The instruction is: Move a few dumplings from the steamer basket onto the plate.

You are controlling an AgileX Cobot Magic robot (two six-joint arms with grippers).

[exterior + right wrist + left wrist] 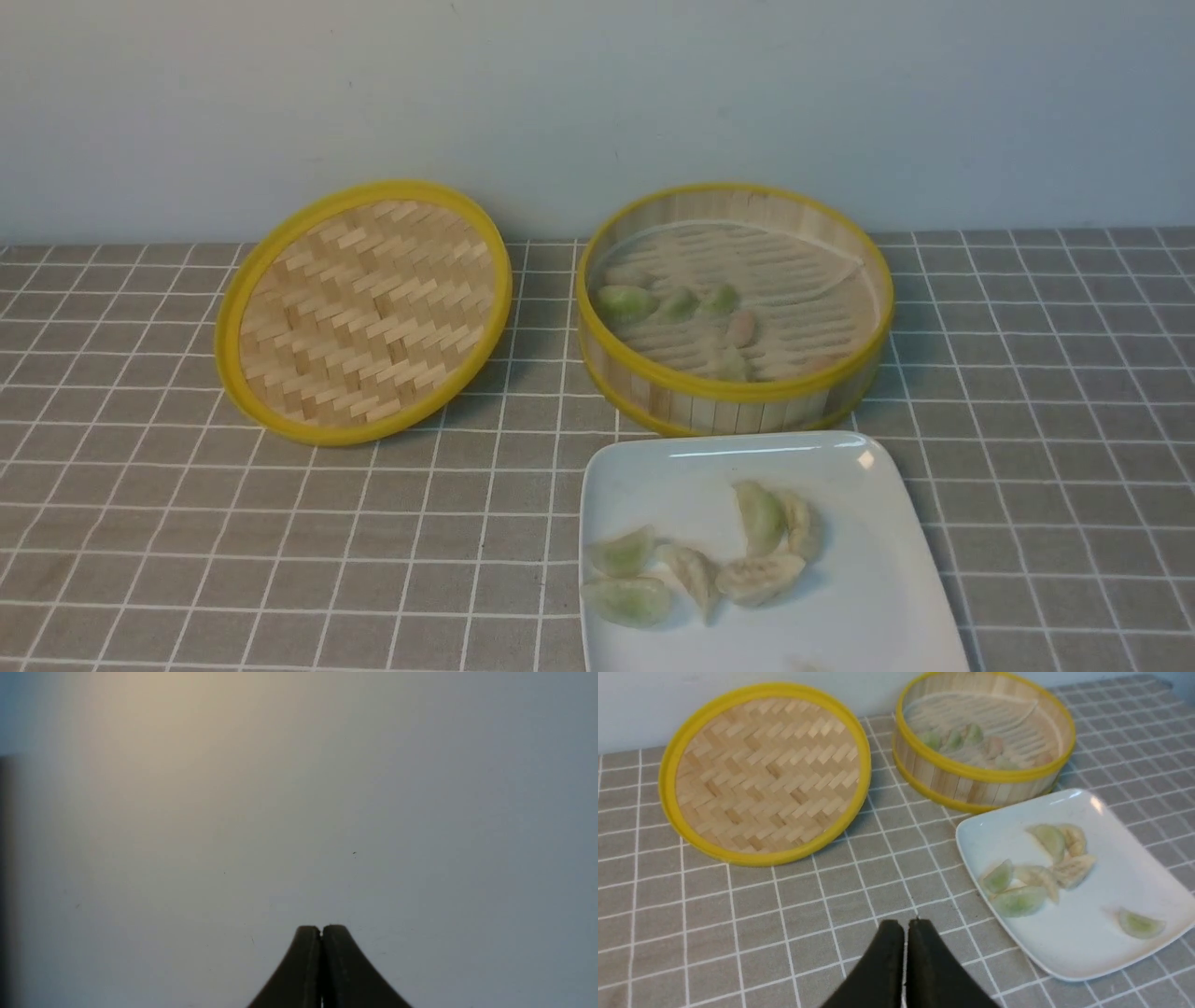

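The round bamboo steamer basket (738, 397) (985, 772) stands at the back, right of centre, and several green and pinkish dumplings (625, 302) (953, 741) lie on its slatted floor. Just in front of it is the white plate (878, 597) (1083, 947), holding several dumplings (758, 515) (1020, 900). Neither arm shows in the front view. My left gripper (905, 924) is shut and empty, hovering over the cloth nearer me than the lid and beside the plate. My right gripper (321, 927) is shut and empty, facing a plain pale wall.
The basket's woven, yellow-rimmed lid (364, 313) (766, 772) lies tilted at the back left, its far edge against the wall. A grey cloth with a white grid (187, 523) covers the table.
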